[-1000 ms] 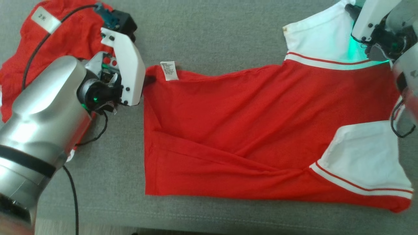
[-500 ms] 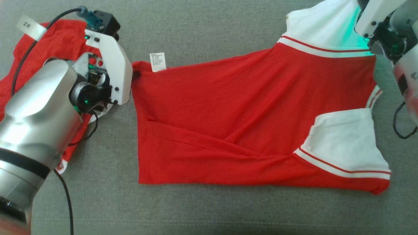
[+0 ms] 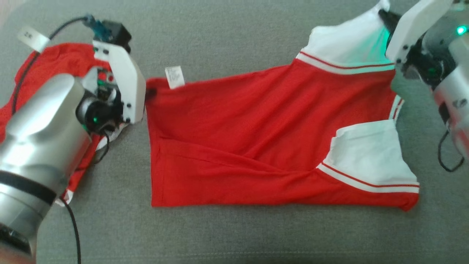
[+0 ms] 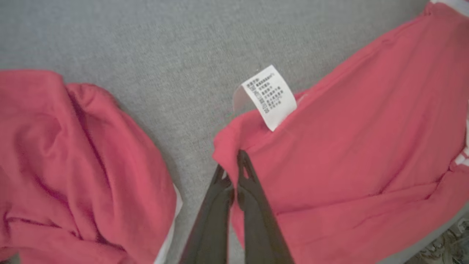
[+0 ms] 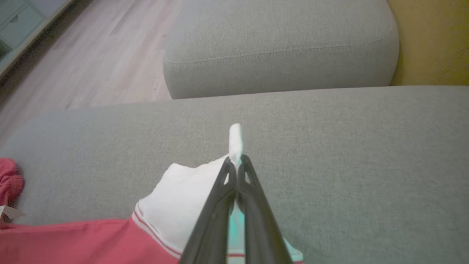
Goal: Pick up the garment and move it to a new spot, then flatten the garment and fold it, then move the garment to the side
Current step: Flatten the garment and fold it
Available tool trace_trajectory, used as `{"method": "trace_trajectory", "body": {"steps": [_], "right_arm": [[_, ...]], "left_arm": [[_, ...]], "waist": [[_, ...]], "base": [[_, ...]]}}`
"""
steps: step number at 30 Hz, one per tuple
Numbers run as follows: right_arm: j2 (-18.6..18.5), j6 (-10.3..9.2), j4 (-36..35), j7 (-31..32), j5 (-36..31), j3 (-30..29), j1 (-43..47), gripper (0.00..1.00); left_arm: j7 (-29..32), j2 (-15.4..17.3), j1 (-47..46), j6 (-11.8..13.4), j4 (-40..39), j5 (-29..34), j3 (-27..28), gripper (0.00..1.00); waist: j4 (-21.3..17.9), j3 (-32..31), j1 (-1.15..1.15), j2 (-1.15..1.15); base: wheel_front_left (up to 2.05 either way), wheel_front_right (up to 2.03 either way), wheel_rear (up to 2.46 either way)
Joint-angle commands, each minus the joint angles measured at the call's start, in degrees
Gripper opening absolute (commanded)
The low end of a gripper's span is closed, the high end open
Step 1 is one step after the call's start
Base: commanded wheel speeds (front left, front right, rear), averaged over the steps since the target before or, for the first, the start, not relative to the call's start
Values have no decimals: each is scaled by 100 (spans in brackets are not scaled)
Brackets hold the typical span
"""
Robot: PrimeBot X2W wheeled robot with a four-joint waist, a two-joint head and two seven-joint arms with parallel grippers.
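The garment (image 3: 256,128) is a red shirt with white sleeves, spread sideways on the grey sofa seat (image 3: 234,36). My left gripper (image 3: 148,91) is shut on its hem corner, right beside the white care label (image 3: 174,77). The left wrist view shows the left gripper (image 4: 238,157) pinching that red corner below the care label (image 4: 273,95). My right gripper (image 3: 383,16) is shut on the edge of the far white sleeve (image 3: 348,40). In the right wrist view a strip of white cloth stands up past the right gripper (image 5: 236,159). The near sleeve (image 3: 366,157) lies flat.
A second red garment (image 3: 44,66) lies crumpled at the left under my left arm, also seen as the red heap (image 4: 73,165). Beyond the seat are another grey cushion (image 5: 278,47), a wooden floor (image 5: 91,55) and a yellow surface (image 5: 432,44).
The garment has slid left and away from the sofa's front edge with both grippers holding it. Both arms have moved left with it, and the near sleeve has followed.
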Motion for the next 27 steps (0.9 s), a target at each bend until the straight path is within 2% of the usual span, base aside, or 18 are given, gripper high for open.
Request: {"method": "trace_trajectory", "body": {"steps": [1, 11, 20, 27], "right_arm": [[-93, 42, -179, 22, 45, 37, 20, 0], [-712, 42, -1019, 472, 474, 509, 678, 0], [-1100, 42, -1715, 1654, 912, 931, 1173, 0], [-1239, 42, -1914, 2540, 1052, 1082, 1399, 0]], "left_arm": [[18, 272, -157, -8, -83, -24, 210, 0], [408, 600, 284, -45, -249, -204, 71, 0], [1130, 879, 653, 78, -522, -411, -108, 0], [1457, 959, 885, 235, -865, -578, -166, 0]], "waist": [[-39, -59, 0, 0], [-189, -491, 0, 0], [-357, -760, 0, 0], [-476, -864, 0, 0]], "base": [[0, 0, 0], [0, 0, 0], [0, 0, 0], [0, 0, 0]]}}
